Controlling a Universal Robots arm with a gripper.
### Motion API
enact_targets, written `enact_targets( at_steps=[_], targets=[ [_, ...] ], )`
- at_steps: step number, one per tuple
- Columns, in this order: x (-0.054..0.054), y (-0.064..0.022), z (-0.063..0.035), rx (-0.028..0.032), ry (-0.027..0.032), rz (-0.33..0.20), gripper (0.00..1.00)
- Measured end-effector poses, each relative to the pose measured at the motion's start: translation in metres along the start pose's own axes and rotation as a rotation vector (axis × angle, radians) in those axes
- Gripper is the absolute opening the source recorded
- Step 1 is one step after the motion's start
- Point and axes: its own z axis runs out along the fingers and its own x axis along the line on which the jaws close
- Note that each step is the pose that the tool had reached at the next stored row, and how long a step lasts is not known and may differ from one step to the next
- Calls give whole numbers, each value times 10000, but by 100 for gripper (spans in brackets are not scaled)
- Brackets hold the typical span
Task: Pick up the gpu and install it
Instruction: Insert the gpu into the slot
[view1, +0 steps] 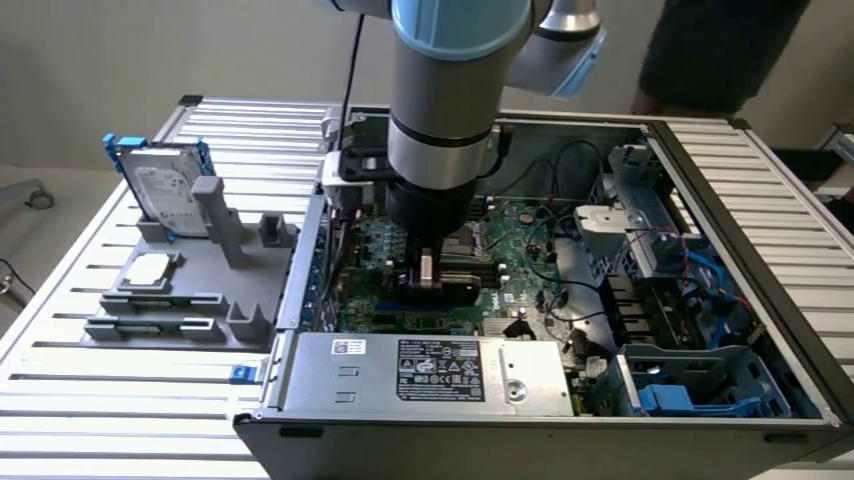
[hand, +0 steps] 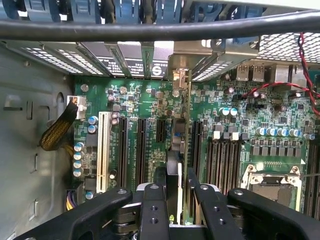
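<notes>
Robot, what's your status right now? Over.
Gripper shut on the gpu. Card upright, edge-on, down at the motherboard slots. Red cable lies clear to one side.

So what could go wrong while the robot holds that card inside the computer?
1. The gripper holds the gpu on edge over the motherboard, where several long black slots lie side by side. If it is a bit off, the card could hit the board instead of sliding in.
2. The card's silver bracket looks close to the case's back wall and might catch there.
3. The card might tilt in the grip when pushed.
</notes>
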Motion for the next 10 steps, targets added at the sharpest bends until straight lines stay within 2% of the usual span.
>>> enact_targets(
  at_steps=[10],
  targets=[
    [1, 17, 37, 24, 7, -60, 26]
  ],
)
